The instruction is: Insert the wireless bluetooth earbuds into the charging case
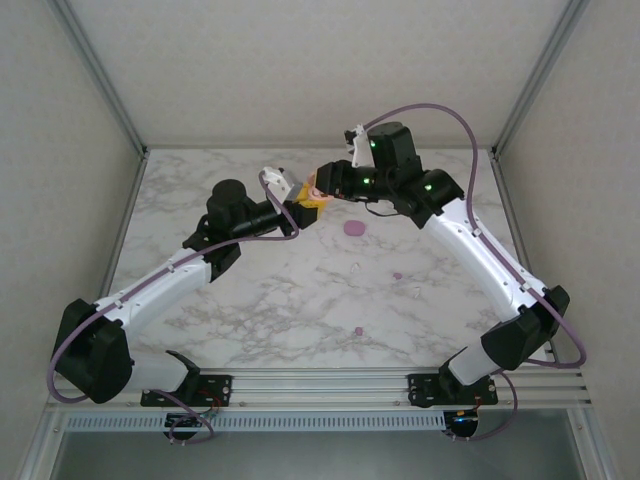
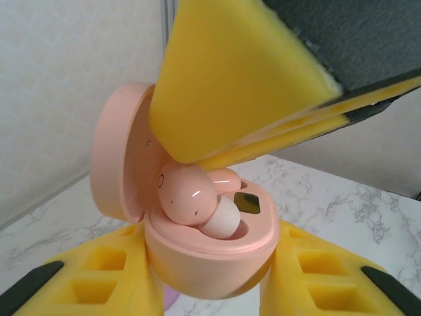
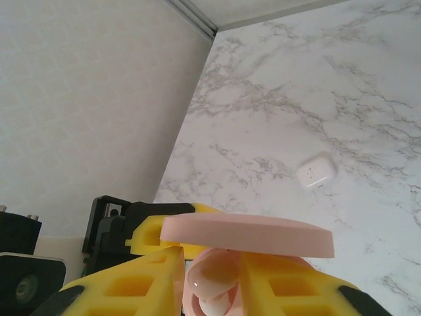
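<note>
My left gripper [image 2: 210, 270] is shut on the base of an open salmon-pink charging case [image 2: 217, 253], whose lid [image 2: 122, 151] stands up on the left. My right gripper [image 3: 214, 286] is part open over a salmon-pink earbud [image 2: 191, 194], which rests with its white tip down in the case's near socket. A second salmon-pink earbud [image 2: 229, 178] sits in the socket behind it. The right gripper's yellow fingers [image 2: 230, 85] cover the top of the near bud. In the top view both grippers [image 1: 312, 200] meet above the table's far middle.
A purple case [image 1: 355, 227] lies on the marble just right of the grippers. Purple buds [image 1: 397, 276] [image 1: 358, 330] and white buds [image 1: 355, 268] [image 1: 416, 291] are scattered nearer the front. A white case [image 3: 316, 171] lies on the table [image 3: 368, 99].
</note>
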